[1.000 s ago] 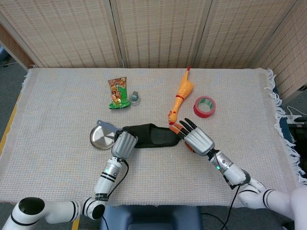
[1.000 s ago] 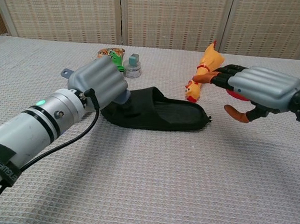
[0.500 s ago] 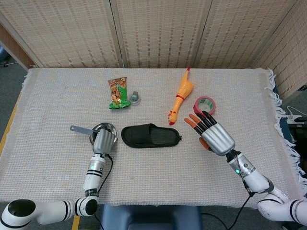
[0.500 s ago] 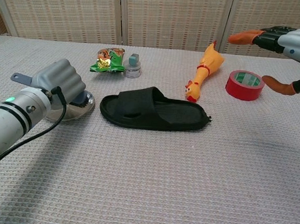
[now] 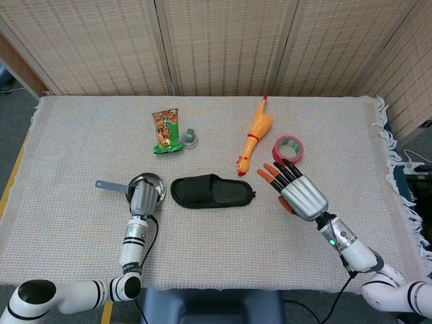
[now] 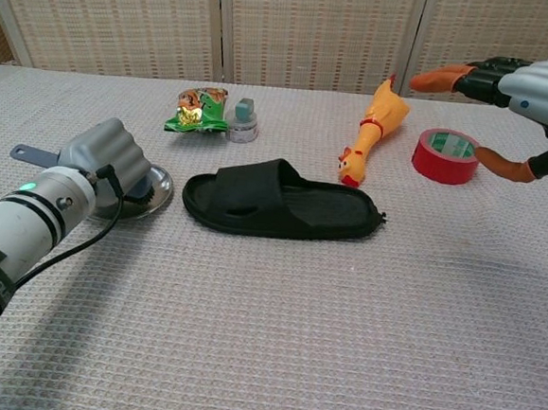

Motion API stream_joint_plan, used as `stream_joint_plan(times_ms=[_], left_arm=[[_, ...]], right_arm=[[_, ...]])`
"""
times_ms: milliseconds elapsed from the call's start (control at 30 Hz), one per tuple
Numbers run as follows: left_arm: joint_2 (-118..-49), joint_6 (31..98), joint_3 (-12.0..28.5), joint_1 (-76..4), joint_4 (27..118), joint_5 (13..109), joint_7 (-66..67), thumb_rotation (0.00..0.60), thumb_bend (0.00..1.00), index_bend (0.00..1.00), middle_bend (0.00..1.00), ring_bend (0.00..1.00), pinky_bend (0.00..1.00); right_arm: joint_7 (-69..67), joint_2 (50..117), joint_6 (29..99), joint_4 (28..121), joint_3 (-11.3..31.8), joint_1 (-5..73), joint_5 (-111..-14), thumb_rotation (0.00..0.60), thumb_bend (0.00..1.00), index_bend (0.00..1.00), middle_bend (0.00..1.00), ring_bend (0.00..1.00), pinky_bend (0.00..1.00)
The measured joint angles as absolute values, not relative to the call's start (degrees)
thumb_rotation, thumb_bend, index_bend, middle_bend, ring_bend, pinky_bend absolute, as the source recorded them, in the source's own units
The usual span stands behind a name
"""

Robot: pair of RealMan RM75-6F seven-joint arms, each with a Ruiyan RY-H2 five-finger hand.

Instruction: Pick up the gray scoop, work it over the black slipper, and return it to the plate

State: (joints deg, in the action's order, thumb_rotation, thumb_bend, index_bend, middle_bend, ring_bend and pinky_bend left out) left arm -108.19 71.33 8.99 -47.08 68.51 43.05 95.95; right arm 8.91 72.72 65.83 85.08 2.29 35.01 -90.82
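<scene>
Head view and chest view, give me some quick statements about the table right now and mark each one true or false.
1. The left hand holds the gray scoop over the plate. True.
2. The black slipper lies on the plate. False: it lies on the tablecloth beside it.
3. The right hand grips the red tape roll. False: it holds nothing, fingers spread.
4. The rubber chicken lies between slipper and tape. True.

Behind your counter (image 5: 81, 256) stands a folding screen (image 5: 223, 47) of woven beige panels in pale frames, closing off the whole back. The counter wears a light waffle-weave cloth (image 6: 338, 362), fringed along its right edge (image 5: 398, 175). Gray floor (image 5: 13, 128) shows at left, and cables (image 5: 418, 162) lie at right. The light is even and soft.
</scene>
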Motion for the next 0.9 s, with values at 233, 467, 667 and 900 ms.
stream_joint_plan(times_ms=[233,467,667,900], left_arm=[[-108.0,71.3,8.1,-47.6,67.8,44.9,93.5,0.600,0.51,0.45,0.75,0.72,1.00],[-108.2,72.3,7.9,-47.9,68.3,43.7,95.0,0.600,0.51,0.42,0.68,0.71,1.00],[-108.4,72.2,7.6,-48.3,68.4,42.5,95.9,0.600,0.49,0.39,0.58,0.71,1.00],[-108.2,71.8,7.7,-48.5,69.0,41.9,94.6,0.600,0.44,0.26,0.38,0.71,1.00]], right_arm=[[10.0,72.9,66.0,85.3,2.7,34.8,-90.7,0.600,0.47,0.00,0.00,0.00,0.00],[10.4,73.1,66.1,85.9,3.0,34.6,-91.0,0.600,0.47,0.00,0.00,0.00,0.00],[11.0,72.8,66.2,86.4,3.1,34.3,-91.0,0.600,0.47,0.00,0.00,0.00,0.00],[11.2,72.5,66.3,86.9,3.3,34.2,-91.2,0.600,0.47,0.00,0.00,0.00,0.00]])
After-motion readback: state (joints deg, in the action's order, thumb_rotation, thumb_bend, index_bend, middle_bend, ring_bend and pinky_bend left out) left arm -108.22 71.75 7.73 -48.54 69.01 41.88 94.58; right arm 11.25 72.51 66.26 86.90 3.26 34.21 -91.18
